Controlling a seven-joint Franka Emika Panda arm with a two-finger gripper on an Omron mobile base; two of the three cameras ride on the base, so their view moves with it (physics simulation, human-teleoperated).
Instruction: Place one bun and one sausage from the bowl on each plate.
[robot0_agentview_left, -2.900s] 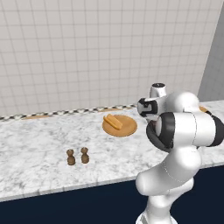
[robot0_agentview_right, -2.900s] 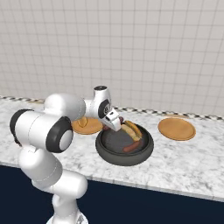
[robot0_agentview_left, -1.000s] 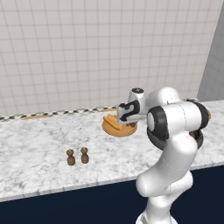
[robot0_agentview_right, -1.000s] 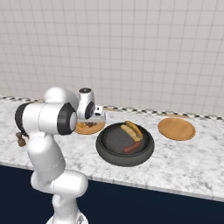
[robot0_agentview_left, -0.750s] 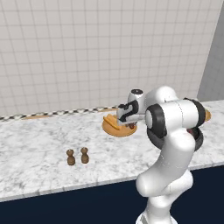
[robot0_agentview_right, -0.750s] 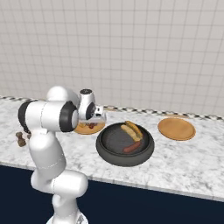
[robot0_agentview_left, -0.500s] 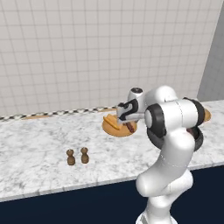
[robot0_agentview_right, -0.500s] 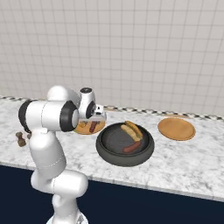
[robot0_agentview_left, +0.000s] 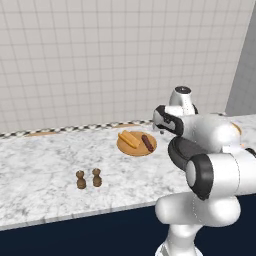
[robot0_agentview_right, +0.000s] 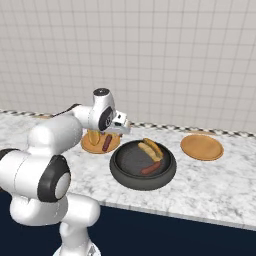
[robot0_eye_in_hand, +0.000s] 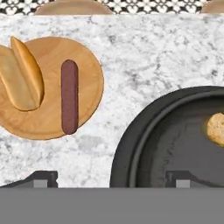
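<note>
Far left in the left base view, two small brown shakers (robot0_agentview_left: 88, 178) are seen standing side by side on the marble table (robot0_agentview_left: 45, 160), well apart from everything else. Toward the middle of that frame, the near plate (robot0_agentview_left: 136, 144) is found lying on the table with a bun (robot0_agentview_left: 129, 139) and a sausage (robot0_agentview_left: 148, 143) laid on it, side by side and not touching. The same plate is seen in the upper left of the hand view, the bun at its left edge, the sausage running straight down its middle.

Moving right in the hand view, a strip of bare marble is crossed and the dark bowl (robot0_eye_in_hand: 144, 144) is met in the lower right, just beside the plate but apart from it. A pale bun end (robot0_eye_in_hand: 215, 128) is caught at the right edge inside it.

The claw (robot0_eye_in_hand: 111, 177) is shown released: its two dark fingertips (robot0_eye_in_hand: 41, 177) stand wide apart at the bottom of the hand view, one over marble, one over the bowl, with nothing between them.

In the right base view, the bowl (robot0_agentview_right: 120, 170) is placed centre frame, a second bun (robot0_agentview_right: 150, 147) and a second sausage (robot0_agentview_right: 151, 168) resting inside it. Furthest right, the second plate (robot0_agentview_right: 201, 147) is seen lying bare near the back wall.
</note>
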